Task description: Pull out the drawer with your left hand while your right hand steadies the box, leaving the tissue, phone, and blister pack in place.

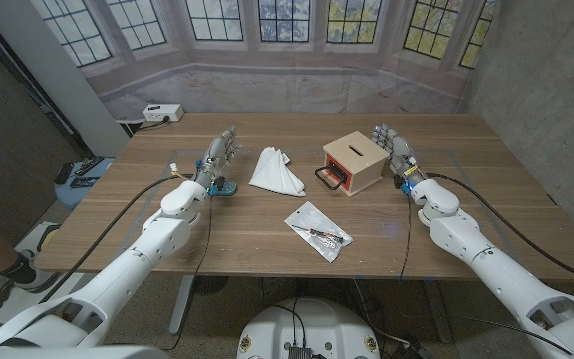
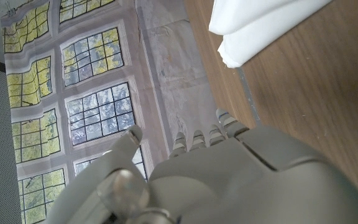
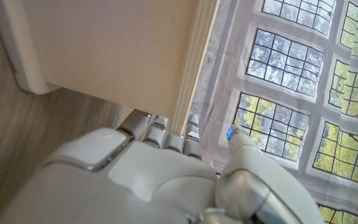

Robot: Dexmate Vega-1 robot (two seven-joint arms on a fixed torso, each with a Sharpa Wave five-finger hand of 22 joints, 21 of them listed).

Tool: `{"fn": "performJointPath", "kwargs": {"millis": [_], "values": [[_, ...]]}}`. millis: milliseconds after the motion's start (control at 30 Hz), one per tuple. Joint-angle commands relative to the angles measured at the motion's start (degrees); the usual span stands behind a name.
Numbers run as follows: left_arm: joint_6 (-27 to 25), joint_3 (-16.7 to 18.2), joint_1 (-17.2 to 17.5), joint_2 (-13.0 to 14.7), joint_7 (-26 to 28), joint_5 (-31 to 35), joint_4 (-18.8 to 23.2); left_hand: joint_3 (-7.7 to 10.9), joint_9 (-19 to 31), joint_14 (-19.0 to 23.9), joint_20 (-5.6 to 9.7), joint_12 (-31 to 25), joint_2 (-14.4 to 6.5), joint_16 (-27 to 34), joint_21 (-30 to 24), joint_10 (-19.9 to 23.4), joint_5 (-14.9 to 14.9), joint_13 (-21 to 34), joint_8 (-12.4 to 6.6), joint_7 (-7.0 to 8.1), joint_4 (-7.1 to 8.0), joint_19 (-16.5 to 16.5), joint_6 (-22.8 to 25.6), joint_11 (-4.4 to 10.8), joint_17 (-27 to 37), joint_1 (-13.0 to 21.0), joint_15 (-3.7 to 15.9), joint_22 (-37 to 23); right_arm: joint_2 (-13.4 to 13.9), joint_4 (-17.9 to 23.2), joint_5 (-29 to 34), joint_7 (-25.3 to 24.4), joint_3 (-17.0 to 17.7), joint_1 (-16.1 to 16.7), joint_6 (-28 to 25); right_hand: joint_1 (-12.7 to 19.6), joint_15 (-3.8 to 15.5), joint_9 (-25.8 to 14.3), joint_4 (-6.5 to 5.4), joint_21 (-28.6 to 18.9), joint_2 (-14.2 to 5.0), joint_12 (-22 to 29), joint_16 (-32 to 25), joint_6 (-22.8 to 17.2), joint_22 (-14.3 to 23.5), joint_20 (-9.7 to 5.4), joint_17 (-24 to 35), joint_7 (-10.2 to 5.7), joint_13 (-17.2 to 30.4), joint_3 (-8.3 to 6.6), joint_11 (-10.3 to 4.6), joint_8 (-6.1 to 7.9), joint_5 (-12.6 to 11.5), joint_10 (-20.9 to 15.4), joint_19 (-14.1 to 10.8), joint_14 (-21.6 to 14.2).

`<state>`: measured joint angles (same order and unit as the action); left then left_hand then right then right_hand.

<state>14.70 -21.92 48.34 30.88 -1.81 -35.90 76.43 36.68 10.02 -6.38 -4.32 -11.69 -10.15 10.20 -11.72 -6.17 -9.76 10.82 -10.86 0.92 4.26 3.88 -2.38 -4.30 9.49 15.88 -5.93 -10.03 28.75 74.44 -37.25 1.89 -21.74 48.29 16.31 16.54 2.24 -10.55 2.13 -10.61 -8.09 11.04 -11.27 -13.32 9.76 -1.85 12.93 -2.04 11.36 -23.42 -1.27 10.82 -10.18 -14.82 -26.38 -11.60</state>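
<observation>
On the wooden table (image 1: 267, 234), a blister pack (image 1: 318, 231) lies nearest, before the box (image 1: 353, 165). Its drawer (image 1: 333, 178) looks closed. The right hand (image 1: 397, 152) stands just beside the box, released; contact unclear. Tissue (image 1: 275, 170) lies between box and empty left hand (image 1: 217, 160).

White arms, grey hands, black cables
</observation>
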Motion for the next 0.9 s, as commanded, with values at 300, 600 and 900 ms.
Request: {"fn": "performJointPath", "kwargs": {"millis": [300, 600, 900], "values": [[-4.76, -2.06, -0.9, 5.26, -0.89, 4.24, 5.16, 0.42, 0.24, -0.33, -0.28, -0.4, 0.29, 0.12, -0.14, 0.06, -0.31, -0.01, -0.45, -0.5, -0.69, 0.07, 0.72, 0.22, 0.08, 1.16, -0.02, -0.09, -0.91, -2.29, 1.22, 0.61, -0.57, -0.65, 2.6, 0.96, 0.61, -0.11, 0.94, -0.45, -0.17, 0.32, -0.47, -0.37, 0.11, 0.14, -0.03, 0.14, 0.09, -0.17, 0.07, 0.23, -0.26, -0.43, -0.33, -0.13], [-6.01, -3.13, -2.36, 5.91, -3.54, 4.53, 5.85, 0.49, 0.24, -0.27, -0.27, -0.49, 0.41, 0.07, -0.06, 0.45, -0.35, -0.05, -0.39, -0.48, -1.29, 0.08, 0.99, 0.51, 0.08, 1.58, 0.04, -0.07, -0.5, -2.93, 1.98, 0.61, -0.25, -1.11, 3.8, 1.22, 0.57, -0.1, 1.3, -0.4, -0.23, 0.23, -0.47, -0.23, 0.11, 0.18, -0.16, 0.08, 0.08, -0.14, -0.17, 0.18, -0.23, -0.23, -0.16, 0.1], [-8.18, -4.92, -3.99, 8.09, -6.83, 6.27, 7.74, 0.62, 0.25, 0.07, -0.36, -0.63, 0.43, 0.13, -0.07, 1.03, -0.42, -0.07, -0.44, -0.54, -1.94, 0.31, 1.53, 0.56, 0.08, 2.07, 0.05, -0.06, -0.6, -4.35, 2.23, 1.09, -0.01, -1.31, 5.43, 1.47, 0.55, -0.1, 1.66, -0.4, -0.28, 0.26, -0.53, -0.27, 0.1, 0.2, -0.27, 0.09, 0.07, -0.1, 0.09, 0.2, -0.18, -0.29, -0.09, 0.17]]}}
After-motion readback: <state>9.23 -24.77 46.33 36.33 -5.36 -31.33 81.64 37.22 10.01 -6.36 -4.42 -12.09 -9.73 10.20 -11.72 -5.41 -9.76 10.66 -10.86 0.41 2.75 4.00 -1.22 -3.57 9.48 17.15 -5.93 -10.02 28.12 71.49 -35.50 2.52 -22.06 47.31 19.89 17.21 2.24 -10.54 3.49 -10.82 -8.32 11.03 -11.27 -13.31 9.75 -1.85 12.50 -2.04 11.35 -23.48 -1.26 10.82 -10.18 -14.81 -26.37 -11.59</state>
